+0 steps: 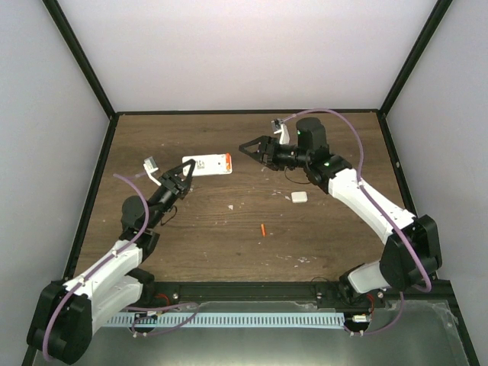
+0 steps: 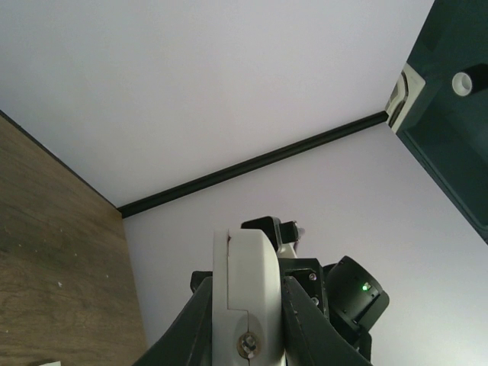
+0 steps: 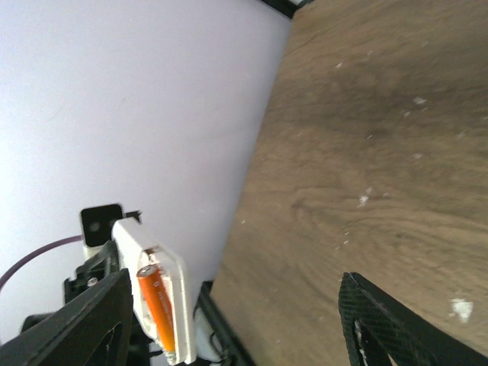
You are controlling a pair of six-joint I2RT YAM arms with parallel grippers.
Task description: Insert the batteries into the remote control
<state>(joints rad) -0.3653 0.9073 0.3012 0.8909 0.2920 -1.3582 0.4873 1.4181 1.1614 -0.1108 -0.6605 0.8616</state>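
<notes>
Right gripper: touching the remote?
Apart. The top view shows a plain gap between the right gripper and the remote. In the right wrist view the remote sits just beyond the left finger.

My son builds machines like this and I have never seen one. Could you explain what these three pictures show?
These are two robot arms bolted at the near edge of a wooden table, each ending in a two-finger gripper. The wide picture comes from a fixed camera above and behind them. The other two come from small cameras on the wrists. The left gripper holds the white remote control by one end. The right wrist's view shows one orange battery already sitting in its open compartment. The right gripper is open and empty, near the remote. On the table lie a second orange battery and a small white piece, possibly the compartment's cover.
</notes>
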